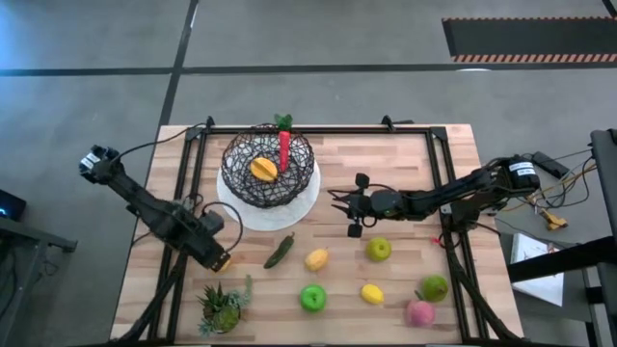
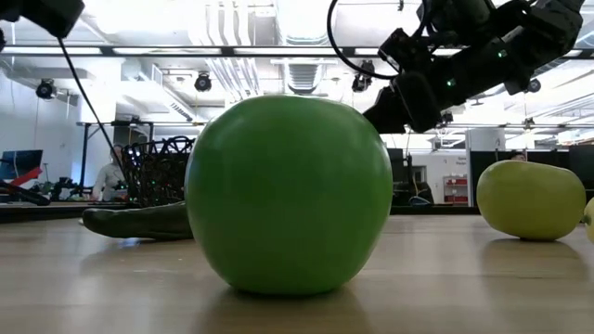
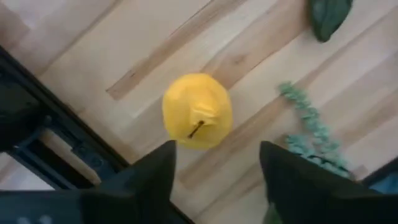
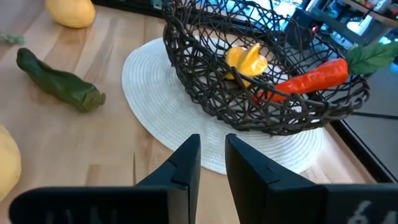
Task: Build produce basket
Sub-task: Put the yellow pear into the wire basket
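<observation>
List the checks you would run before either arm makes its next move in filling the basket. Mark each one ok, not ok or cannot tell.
1. Basket upright on the white plate: ok.
2. Orange piece and red pepper lying inside the basket: ok.
3. Left gripper open over the yellow fruit, which lies on the table: ok.
4. Left gripper's height above that fruit: cannot tell.
5. Right gripper wide enough for a fruit: not ok; it is empty near the plate, with only a narrow gap.
6. All produce in the basket: not ok; the dark green pepper and green apple, among others, lie on the table.
</observation>
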`<state>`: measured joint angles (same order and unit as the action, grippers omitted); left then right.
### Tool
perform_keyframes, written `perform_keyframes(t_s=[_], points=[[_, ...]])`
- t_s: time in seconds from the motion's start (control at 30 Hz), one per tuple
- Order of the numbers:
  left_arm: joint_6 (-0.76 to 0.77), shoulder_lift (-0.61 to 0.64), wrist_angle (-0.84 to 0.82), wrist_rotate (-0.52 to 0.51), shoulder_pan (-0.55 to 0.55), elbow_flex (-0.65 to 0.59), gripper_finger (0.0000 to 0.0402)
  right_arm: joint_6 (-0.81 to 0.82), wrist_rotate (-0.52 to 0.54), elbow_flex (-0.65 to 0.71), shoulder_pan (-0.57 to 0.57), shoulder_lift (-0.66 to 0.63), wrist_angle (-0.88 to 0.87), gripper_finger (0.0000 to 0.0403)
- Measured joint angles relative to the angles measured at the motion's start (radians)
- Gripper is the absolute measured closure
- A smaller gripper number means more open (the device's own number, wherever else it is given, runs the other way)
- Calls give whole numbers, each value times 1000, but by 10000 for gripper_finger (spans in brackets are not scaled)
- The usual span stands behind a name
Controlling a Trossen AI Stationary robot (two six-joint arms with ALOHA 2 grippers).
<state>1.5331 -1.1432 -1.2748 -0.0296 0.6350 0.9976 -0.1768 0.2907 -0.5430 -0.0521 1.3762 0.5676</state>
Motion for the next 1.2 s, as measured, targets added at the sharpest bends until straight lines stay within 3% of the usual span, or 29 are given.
perform_keyframes(t_s=[0.1,0.43,0.6,0.97,1.2], points=[[-20,-43,1,-1,28,-24,162,30,-1,0,0,0,0,340],[-159,-115,12,-46,34,-88,168,125,-2,0,-2,0,-1,340],[-178,-66,59,-60,34,-141,216,132,-2,0,-2,0,-1,344],[-266,3,202,-122,34,-193,383,179,-1,0,-2,1,-2,344],[-319,20,222,-169,34,-161,401,193,-2,2,-3,1,-17,340]])
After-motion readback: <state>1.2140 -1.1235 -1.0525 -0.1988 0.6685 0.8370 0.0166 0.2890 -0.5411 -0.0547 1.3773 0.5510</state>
